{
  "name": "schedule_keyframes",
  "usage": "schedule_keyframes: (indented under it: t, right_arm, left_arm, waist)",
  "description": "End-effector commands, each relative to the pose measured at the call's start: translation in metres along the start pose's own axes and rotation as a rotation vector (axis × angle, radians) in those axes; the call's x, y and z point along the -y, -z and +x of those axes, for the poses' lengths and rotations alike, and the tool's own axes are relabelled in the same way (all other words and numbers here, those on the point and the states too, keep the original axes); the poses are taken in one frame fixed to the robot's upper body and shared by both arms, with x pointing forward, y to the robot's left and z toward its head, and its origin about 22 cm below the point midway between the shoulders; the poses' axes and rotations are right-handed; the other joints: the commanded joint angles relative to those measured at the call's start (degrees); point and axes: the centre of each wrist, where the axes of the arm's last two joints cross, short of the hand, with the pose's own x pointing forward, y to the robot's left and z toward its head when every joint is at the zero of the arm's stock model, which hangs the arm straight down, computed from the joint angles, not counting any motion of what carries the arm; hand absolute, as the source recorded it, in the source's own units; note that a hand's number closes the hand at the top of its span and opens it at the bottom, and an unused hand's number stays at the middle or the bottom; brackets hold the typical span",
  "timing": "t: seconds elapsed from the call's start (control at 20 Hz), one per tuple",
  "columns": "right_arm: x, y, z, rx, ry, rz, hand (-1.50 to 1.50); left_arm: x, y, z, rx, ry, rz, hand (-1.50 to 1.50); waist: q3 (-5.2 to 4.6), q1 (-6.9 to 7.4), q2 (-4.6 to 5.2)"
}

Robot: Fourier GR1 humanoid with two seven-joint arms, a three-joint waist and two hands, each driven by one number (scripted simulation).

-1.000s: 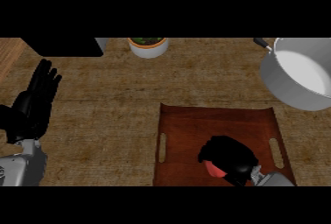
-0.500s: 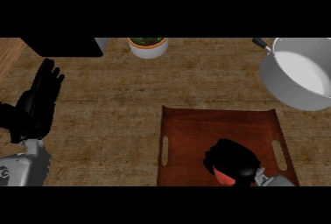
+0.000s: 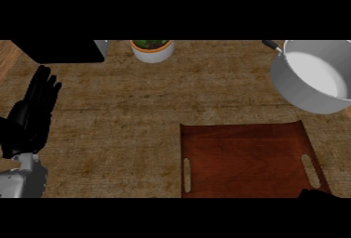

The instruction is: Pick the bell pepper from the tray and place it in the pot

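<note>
The brown wooden tray [image 3: 240, 153] lies on the counter at lower right, and its surface shows nothing on it. No bell pepper is visible in this view. The grey pot [image 3: 316, 76] stands at the upper right, its white inside bare. Only a black sliver of my right hand [image 3: 319, 194] shows at the tray's near right corner, at the view's lower edge. My left hand [image 3: 31, 118] rests open at the far left, fingers up, apart from the tray.
A white cup with an orange rim and green contents [image 3: 152, 49] stands at the back centre. A black block [image 3: 65, 50] sits at the back left. The wooden counter is bare between hand, tray and pot.
My right hand, which was curled over something red on the tray's near part, has slid down almost out of view. The red thing no longer shows. The left hand stays put.
</note>
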Motion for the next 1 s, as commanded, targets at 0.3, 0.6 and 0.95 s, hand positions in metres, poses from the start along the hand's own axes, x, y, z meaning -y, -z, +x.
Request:
schedule_keyframes:
  t: [0.3, 0.6, 0.95]
  right_arm:
    - [0.030, -0.078, -0.006, 0.012, 0.159, -0.511, 1.50]
    - [0.073, -0.127, -0.014, -0.053, 0.193, -0.843, 1.50]
    - [0.124, -0.156, -0.038, -0.163, 0.266, -0.993, 1.50]
  left_arm:
    - [-0.003, -0.002, -0.014, 0.012, 0.008, 0.023, 0.00]
    - [-0.009, 0.003, 0.003, 0.020, 0.012, 0.001, 0.00]
    - [0.013, 0.004, 0.002, 0.010, 0.005, -0.036, 0.00]
  waist:
    - [-0.07, -0.81, 0.07]
    - [-0.05, 0.30, 0.08]
    - [0.01, 1.76, 0.36]
